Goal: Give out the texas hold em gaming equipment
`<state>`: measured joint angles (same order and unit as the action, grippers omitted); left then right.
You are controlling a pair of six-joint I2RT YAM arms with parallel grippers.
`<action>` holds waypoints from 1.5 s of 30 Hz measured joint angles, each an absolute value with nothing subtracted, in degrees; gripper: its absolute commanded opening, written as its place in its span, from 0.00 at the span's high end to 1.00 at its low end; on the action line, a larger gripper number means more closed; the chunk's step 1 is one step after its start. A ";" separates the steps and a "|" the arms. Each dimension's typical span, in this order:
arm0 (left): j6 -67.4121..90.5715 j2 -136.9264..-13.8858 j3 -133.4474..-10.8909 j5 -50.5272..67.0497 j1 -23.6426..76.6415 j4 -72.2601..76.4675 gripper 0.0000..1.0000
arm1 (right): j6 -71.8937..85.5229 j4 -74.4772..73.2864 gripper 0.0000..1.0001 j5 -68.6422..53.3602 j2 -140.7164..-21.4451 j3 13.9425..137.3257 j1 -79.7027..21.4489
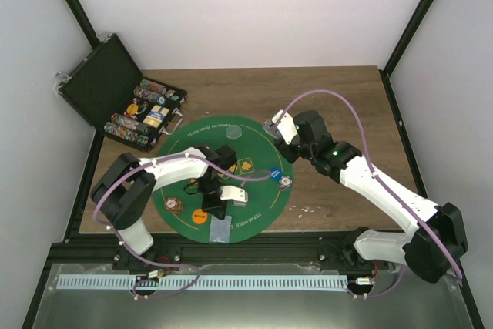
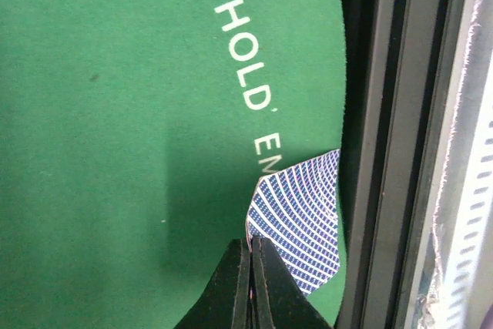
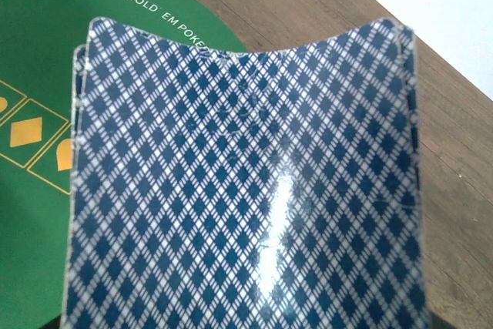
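Now | left end effector (image 2: 250, 279) clenched over card (image 2: 300, 221), mat (image 2: 115, 113) 6 o'clock | right end effector (image 1: 273, 125) grasping deck (image 3: 246, 175) | best rise straight, no dragging

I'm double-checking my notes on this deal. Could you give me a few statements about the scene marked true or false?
1. The right pincer holds a deck with blue diamond-patterned backs. True.
2. The chip case is closed. False: it lies open, lid raised.
3. A single card lies back up at the near edge of the green mat. True.
4. The left pincer stands wide open. False: its jaws are shut together.
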<state>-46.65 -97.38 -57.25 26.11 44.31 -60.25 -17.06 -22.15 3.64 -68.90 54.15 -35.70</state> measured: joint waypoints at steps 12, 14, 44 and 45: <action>-46.44 -97.30 -57.08 24.21 41.17 -57.06 0.68 | -16.97 -23.20 0.52 3.40 -69.69 54.50 -35.70; -46.46 -97.30 -56.95 24.21 41.17 -56.99 0.58 | -16.99 -23.24 0.52 3.42 -69.69 54.54 -35.70; -10.26 -77.10 -73.73 53.67 15.99 -52.93 0.08 | -18.50 -21.52 0.52 -0.30 -69.78 54.72 -48.75; -8.47 -77.10 -73.23 54.81 16.12 -51.77 0.07 | -18.59 -20.95 0.52 -0.36 -70.37 54.94 -49.45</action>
